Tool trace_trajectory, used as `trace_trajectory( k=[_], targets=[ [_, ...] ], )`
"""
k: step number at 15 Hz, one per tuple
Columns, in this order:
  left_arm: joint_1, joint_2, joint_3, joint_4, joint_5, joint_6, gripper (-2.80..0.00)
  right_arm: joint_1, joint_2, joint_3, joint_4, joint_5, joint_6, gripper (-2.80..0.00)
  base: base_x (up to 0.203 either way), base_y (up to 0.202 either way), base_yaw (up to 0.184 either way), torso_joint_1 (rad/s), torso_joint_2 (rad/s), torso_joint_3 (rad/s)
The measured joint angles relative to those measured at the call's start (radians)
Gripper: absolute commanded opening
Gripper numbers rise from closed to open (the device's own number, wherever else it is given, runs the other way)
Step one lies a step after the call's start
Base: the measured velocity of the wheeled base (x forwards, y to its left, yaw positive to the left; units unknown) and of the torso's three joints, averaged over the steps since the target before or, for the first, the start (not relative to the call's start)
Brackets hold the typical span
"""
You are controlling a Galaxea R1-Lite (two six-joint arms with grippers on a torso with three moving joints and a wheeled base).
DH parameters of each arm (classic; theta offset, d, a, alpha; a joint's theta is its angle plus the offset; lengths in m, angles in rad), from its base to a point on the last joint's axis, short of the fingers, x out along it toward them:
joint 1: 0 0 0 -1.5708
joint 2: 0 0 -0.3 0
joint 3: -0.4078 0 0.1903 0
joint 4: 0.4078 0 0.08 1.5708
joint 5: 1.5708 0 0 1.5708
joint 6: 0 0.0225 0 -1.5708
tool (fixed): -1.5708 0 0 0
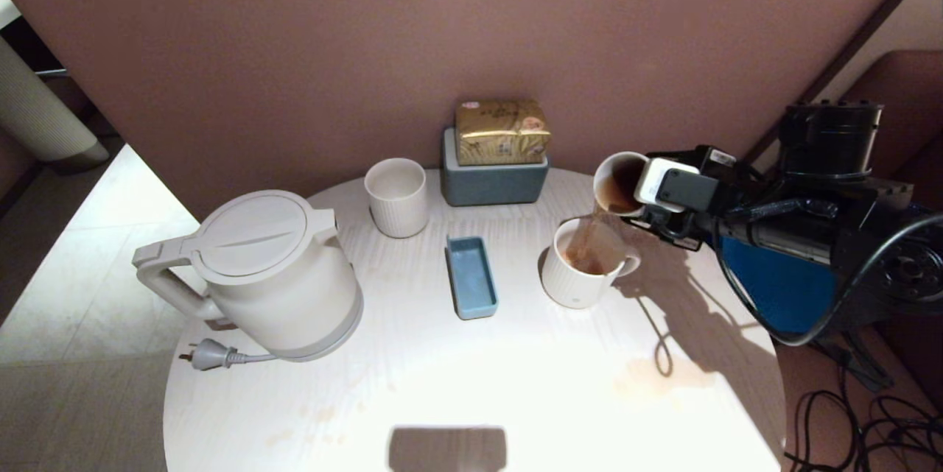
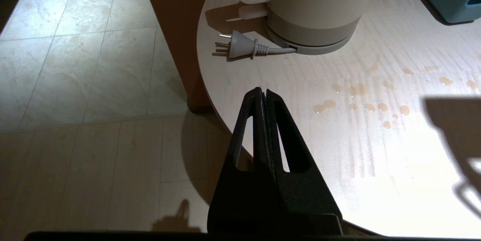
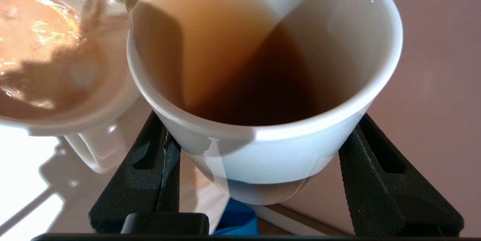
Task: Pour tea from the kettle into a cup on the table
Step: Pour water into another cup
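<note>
Tea (image 1: 589,242) is going cup to mug right now, not out of the kettle (image 1: 269,277), so heads up, the scene doesn't match the job as stated. The right claw (image 1: 639,192) is clamped around the plain white cup (image 1: 619,181), tipped over on its side with its mouth facing the robot's left, and a reddish-brown stream drops off the lip into the white mug (image 1: 583,269) sitting right below on the bench (image 1: 516,384). That's the relation everything hangs on: cup rim directly above the mug's opening, cup axis nearly level.

The kettle sits way over on the left side of the bench, lid shut, plug (image 1: 210,355) lying loose beside it. The left arm is clearly the closer one to it. The left claw (image 2: 263,92) is pinched shut with nothing in it, hanging over the near bench edge.

The right wrist view shows what the head view can't: fingers (image 3: 165,162) on both sides of the cup wall and tea pooled darkly inside. The left wrist view picks up brownish drips (image 2: 360,102) on the bench.
</note>
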Motion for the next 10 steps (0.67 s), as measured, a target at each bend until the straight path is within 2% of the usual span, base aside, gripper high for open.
trace_trajectory(
  k=[10],
  targets=[
    [0.000, 0.000, 0.000, 0.000, 0.000, 0.000, -2.80, 0.003, -0.009, 0.003, 0.000, -0.007, -0.078, -2.80, 0.000, 0.000, 0.000, 0.000, 0.00, 0.000]
  ],
)
